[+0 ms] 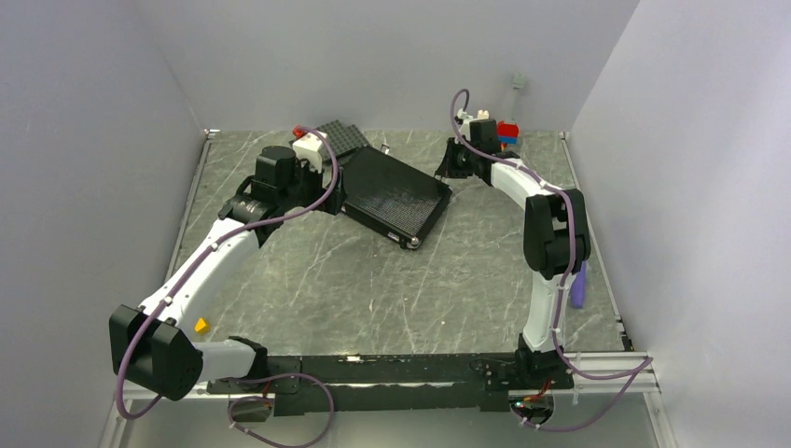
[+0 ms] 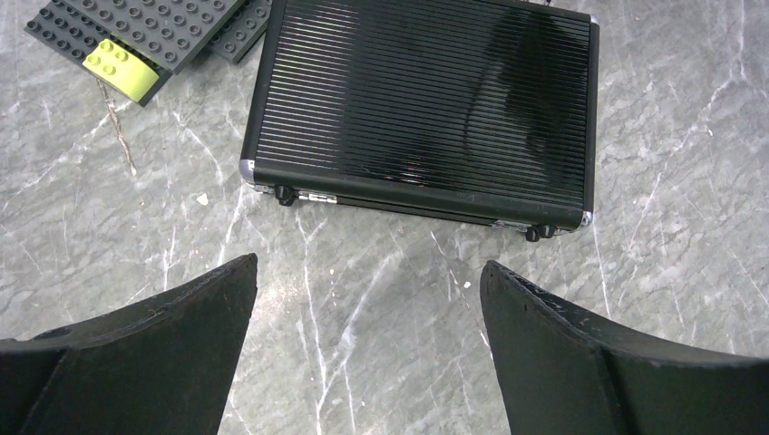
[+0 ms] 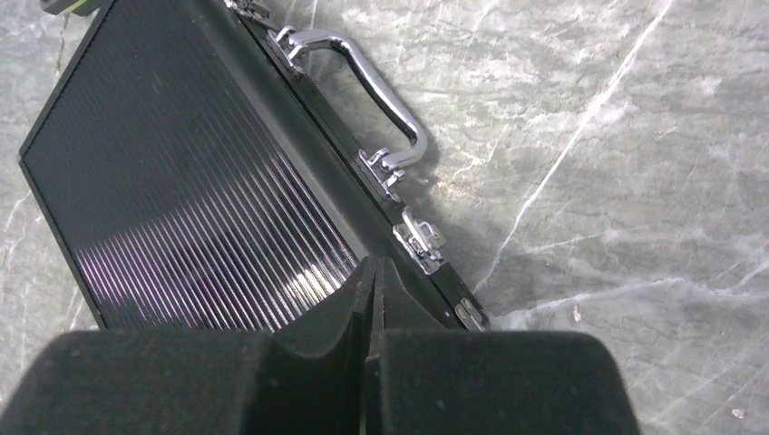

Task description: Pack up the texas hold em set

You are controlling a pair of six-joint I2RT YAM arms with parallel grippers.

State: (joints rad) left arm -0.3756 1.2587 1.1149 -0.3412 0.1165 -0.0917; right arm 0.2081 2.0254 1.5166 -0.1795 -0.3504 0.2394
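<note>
Over the case corner, the pressed-together right end effector is hovering beside a latch; the spread left end effector is hovering opposite.

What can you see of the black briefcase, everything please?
The black briefcase lies flat and closed on the marbled table, turned at an angle. Its lid is glossy ribbed black with silver corner caps. One long edge carries a chrome handle folded outward and silver latches; the opposite edge shows small black knobs. The right gripper, jaws shut, sits over the latch-side edge; contact is unclear. Grey studded baseplates lie by one corner.
</note>
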